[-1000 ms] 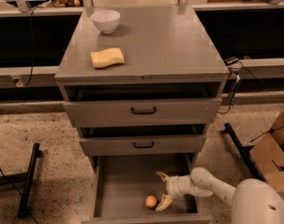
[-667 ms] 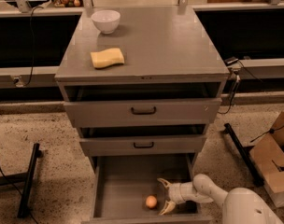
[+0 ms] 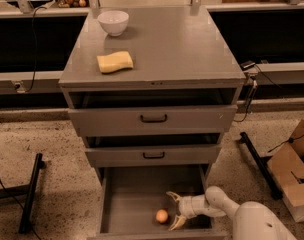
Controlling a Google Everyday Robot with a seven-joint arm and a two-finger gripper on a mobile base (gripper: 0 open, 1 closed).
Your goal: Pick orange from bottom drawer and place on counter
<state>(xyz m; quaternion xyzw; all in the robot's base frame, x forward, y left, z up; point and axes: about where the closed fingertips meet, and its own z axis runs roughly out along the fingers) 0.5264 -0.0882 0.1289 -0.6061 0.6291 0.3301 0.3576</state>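
Note:
The orange point(image 3: 162, 216) lies on the floor of the open bottom drawer point(image 3: 127, 194), near its front edge. My gripper point(image 3: 173, 209) is inside the drawer just right of the orange, fingers open, one fingertip point(image 3: 171, 196) behind and one point(image 3: 175, 223) in front. It does not touch the fruit. The white arm reaches in from the lower right. The counter point(image 3: 177, 44) is the grey cabinet top above.
A white bowl point(image 3: 113, 22) and a yellow sponge point(image 3: 115, 62) sit on the counter's left side. Two upper drawers with black handles point(image 3: 153, 118) are slightly ajar. A cardboard box point(image 3: 292, 174) and a black bar point(image 3: 257, 164) are on the floor at right, a black stand point(image 3: 31, 191) at left.
The gripper has moved lower in the drawer and its fingers now stand open beside the orange. The orange has not moved.

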